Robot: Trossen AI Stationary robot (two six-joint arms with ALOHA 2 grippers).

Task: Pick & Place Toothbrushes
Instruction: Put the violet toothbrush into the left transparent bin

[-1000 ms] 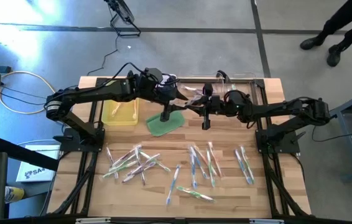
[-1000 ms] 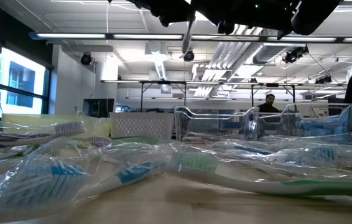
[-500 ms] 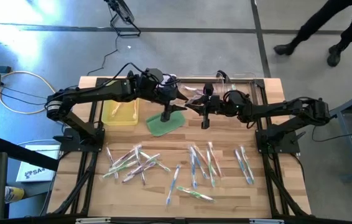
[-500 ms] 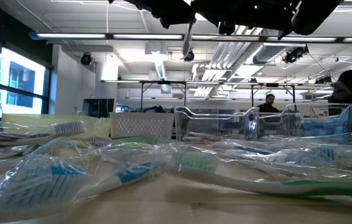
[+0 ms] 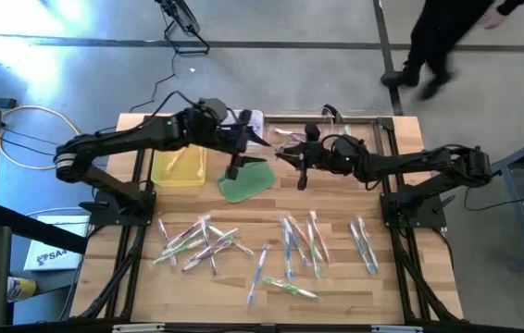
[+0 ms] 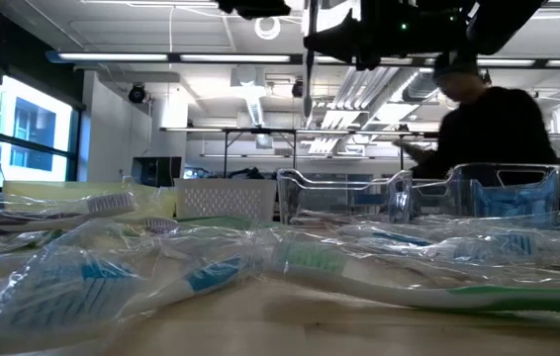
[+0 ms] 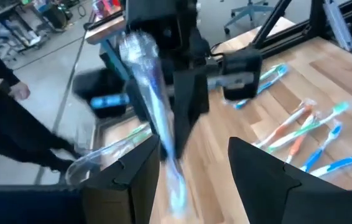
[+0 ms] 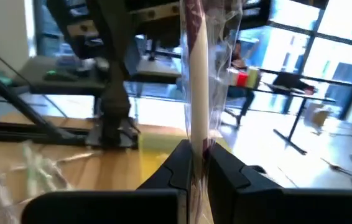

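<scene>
Near us, loose toothbrushes (image 5: 290,248) lie scattered across the table's front. Farther back our right gripper (image 5: 301,166) is clamped on a wrapped brush (image 8: 196,93), long axis hanging upright. Our left gripper (image 5: 235,159) sits just beside it, fingers (image 7: 123,168) spread, holding nothing. Behind them the clear bin (image 5: 373,120) offers open room.

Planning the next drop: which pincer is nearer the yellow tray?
Left. The left pincer hangs just beside the yellow tray, over the green pad. The right pincer is farther off, past the pad.
</scene>
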